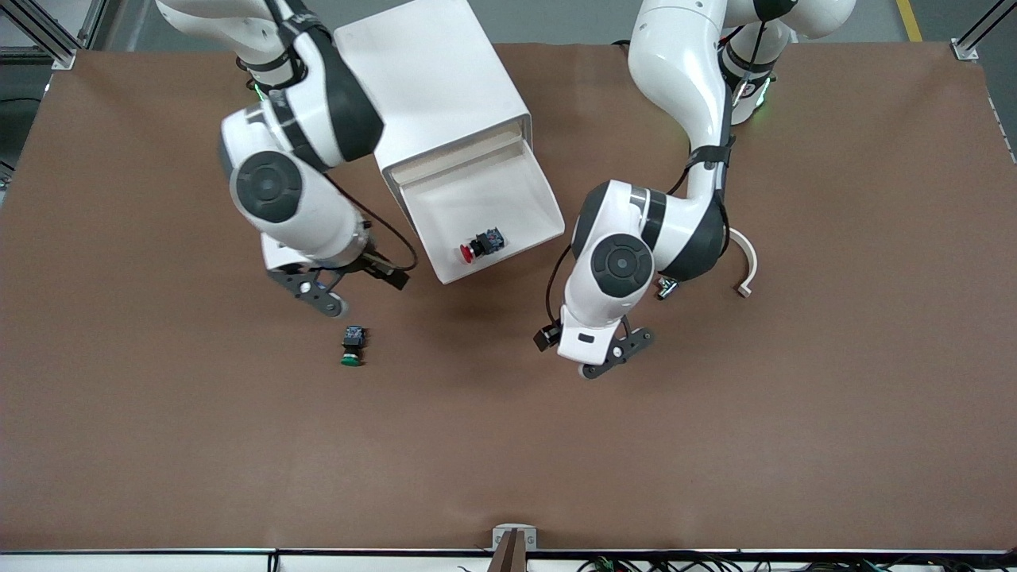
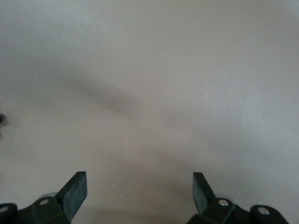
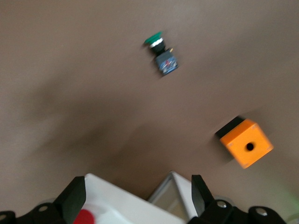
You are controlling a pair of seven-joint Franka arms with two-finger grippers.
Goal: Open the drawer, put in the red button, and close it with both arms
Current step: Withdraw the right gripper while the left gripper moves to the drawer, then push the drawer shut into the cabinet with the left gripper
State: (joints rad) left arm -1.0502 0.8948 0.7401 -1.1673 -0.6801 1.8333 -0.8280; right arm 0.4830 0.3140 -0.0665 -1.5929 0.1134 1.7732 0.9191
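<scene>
I read the job as about two thirds done: the drawer (image 1: 485, 208) stands pulled out of the white cabinet (image 1: 433, 87) in the upper middle of the front frame, and the red button (image 1: 480, 244) already lies on its side inside the tray, close to the cream front edge. What is left, in my judgement, is the closing push with both arms. My right tool (image 1: 319, 295) hangs over the brown counter (image 1: 715, 445) just off the drawer's front corner toward the right arm's end, left of centre in the front frame; its fingers (image 3: 74, 198) are spread with nothing between them, and its wrist view catches the drawer's white rim and a sliver of red cap at the bottom edge. My left tool (image 1: 616, 349) hangs over bare counter toward the left arm's end, right of centre and lower than the drawer; it too is spread wide and empty. The green button (image 1: 353, 346) lies on the counter below the right tool, and an orange box (image 3: 245, 142) with a hole shows only in the right wrist view. I can read no brand, label or writing anywhere.
</scene>
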